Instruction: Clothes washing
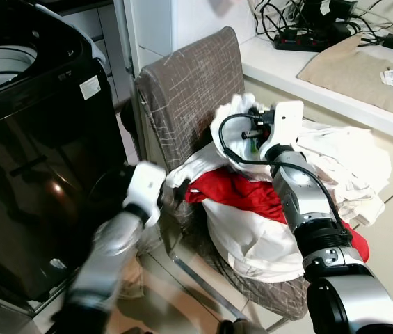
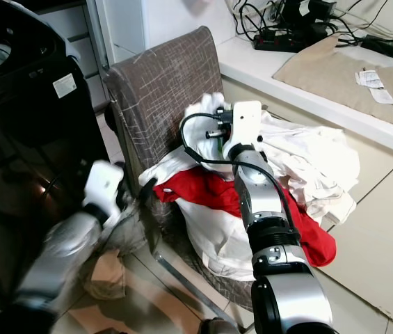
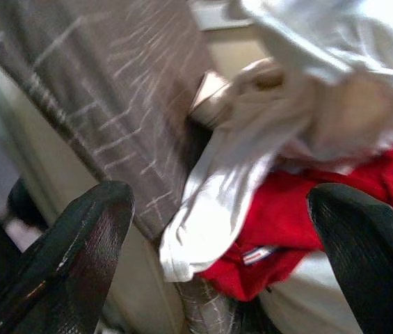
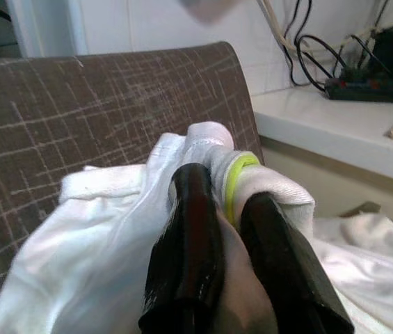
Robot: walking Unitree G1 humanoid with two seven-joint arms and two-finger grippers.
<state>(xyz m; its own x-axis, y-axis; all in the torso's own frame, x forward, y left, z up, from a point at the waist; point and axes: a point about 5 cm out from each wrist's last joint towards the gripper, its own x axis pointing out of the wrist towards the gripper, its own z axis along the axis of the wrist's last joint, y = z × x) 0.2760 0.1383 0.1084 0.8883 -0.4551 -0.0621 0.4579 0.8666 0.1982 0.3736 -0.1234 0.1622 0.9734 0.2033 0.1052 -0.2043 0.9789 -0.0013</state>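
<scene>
White garment with a yellow-green band, lifted off the laundry pile on the grey chair: the right pincer has its 2 fingers pinched onto a fold, probably to carry it to the black washing machine on the robot's left. The left pincer hangs wide apart and empty beside the red garment, likely ready for the next piece.

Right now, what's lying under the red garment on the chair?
Under the red garment lies a white garment, draped over the front of the chair. The seat beneath it and anything deeper in the pile are covered.
</scene>
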